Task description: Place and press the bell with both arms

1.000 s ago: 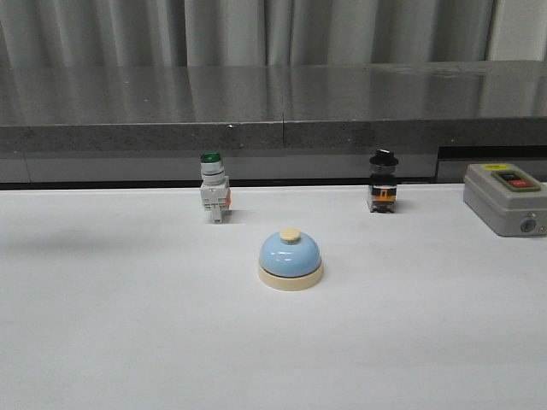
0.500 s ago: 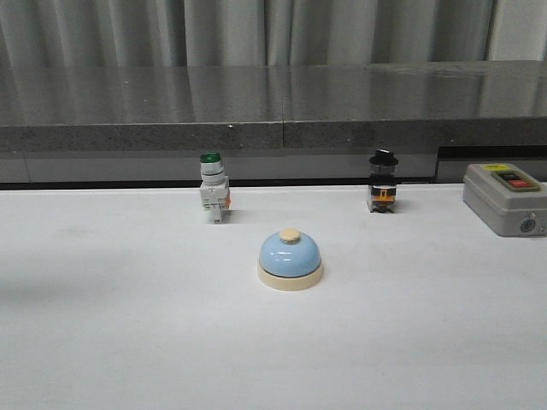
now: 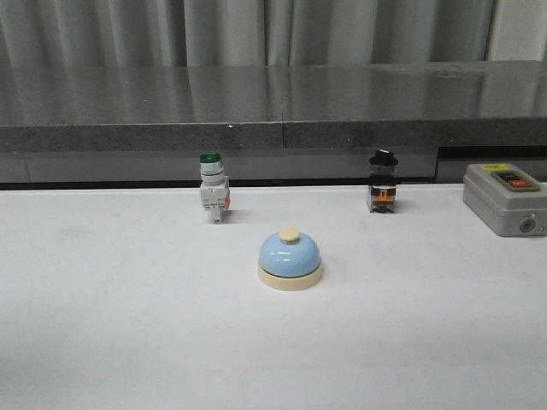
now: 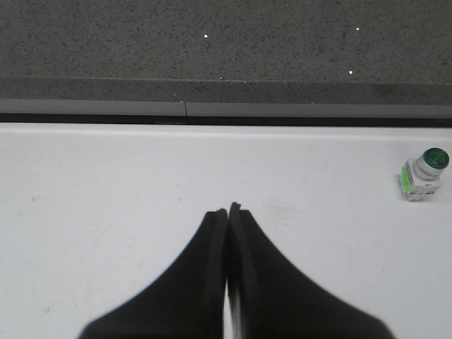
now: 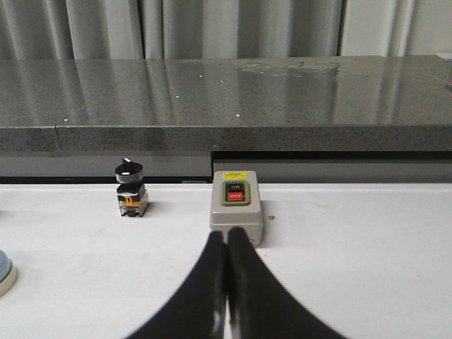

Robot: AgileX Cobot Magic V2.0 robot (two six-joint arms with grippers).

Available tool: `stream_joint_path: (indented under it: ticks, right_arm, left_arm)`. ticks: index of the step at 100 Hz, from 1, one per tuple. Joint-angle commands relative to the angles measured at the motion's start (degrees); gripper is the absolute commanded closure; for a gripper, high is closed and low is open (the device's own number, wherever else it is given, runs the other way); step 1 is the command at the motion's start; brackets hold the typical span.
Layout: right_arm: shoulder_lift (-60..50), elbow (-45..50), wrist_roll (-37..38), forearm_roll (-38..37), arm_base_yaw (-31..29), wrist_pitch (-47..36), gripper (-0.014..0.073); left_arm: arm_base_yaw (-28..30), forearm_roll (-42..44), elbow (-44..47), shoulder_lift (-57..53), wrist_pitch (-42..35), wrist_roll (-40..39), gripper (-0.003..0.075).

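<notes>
The bell [image 3: 291, 259] sits upright near the middle of the white table [image 3: 128, 325], well in from every edge, with neither arm near it in the front view. The left gripper [image 4: 227, 212] has its fingers pressed together on nothing, above bare table toward the far edge. The right gripper [image 5: 226, 236] is likewise pressed together and empty, just before the grey box [image 5: 236, 210]. In the right wrist view only a cut-off sliver of the bell [image 5: 6, 272] shows.

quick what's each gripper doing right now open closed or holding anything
Left gripper: closed, holding nothing.
Right gripper: closed, holding nothing.
</notes>
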Motion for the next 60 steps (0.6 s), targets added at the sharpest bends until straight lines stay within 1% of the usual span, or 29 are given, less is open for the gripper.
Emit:
stream_joint_path:
  ticks: [1, 12, 19, 54, 60]
  right_arm:
    - [-0.6, -0.8, -0.2, -0.7, -0.3, -4.3, 0.0662]
    - [-0.6, -0.8, -0.2, -0.7, -0.3, -4.3, 0.0662]
    - [-0.6, -0.8, -0.2, -0.7, -0.3, -4.3, 0.0662]
    - [-0.6, -0.8, -0.2, -0.7, -0.3, -4.3, 0.0662]
    - [-0.6, -0.8, -0.2, -0.7, -0.3, -4.3, 0.0662]
  left_arm:
    - [0.0, 0.3, 2.6, -4.9, -7.3, -0.7, 0.0741]
    - [0.0, 0.3, 8.5, -10.3, -12.4, -0.7, 0.0741]
    - [0.0, 0.1, 11.8, -14.0, -14.2, -0.7, 0.0741]
    - [0.0, -0.2, 24.5, -29.2, -20.6, -0.7, 0.0741]
    - [0.0, -0.4, 26.1, -31.3, -19.5, -0.7, 0.0741]
